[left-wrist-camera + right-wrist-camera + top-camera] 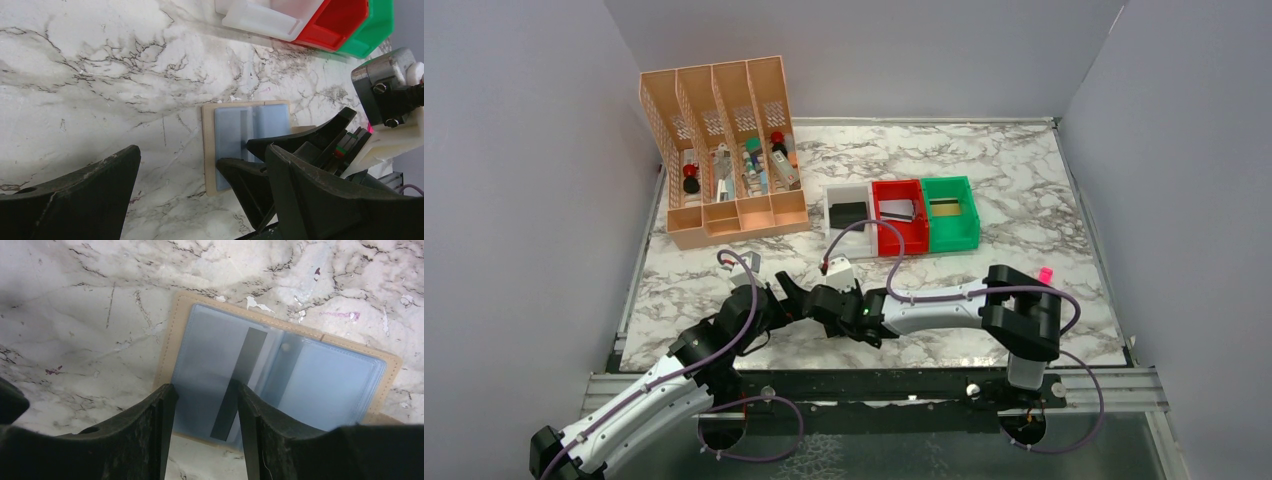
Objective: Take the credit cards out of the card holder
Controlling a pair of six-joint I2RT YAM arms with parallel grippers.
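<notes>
The card holder (325, 385) lies open and flat on the bench (75, 315), lining upward, beneath the right pincer (205, 390) and in front of the left pincer (202, 150). We see one card (215, 350) in the pocket nearer the right pincer. Its dark stripe (250, 355) shows through the translucent blue-grey lining. We cannot tell whether more cards sit behind it.

The right pincer hangs over that pocket with its jaws narrowly parted and nothing between them. We cannot tell whether it touches the holder. The left pincer is spread wide and empty.

Handling, as we judge it:
- The card is light, stiff and smooth, and the pocket grips it by friction.
- The holder is light and pliable, so it will likely slide or lift with the card unless pinned.
- We recommend pressing one arm on the bare half while the other nips the card's edge at the pocket mouth.

No brand, label or readable writing is visible on holder or card.
</notes>
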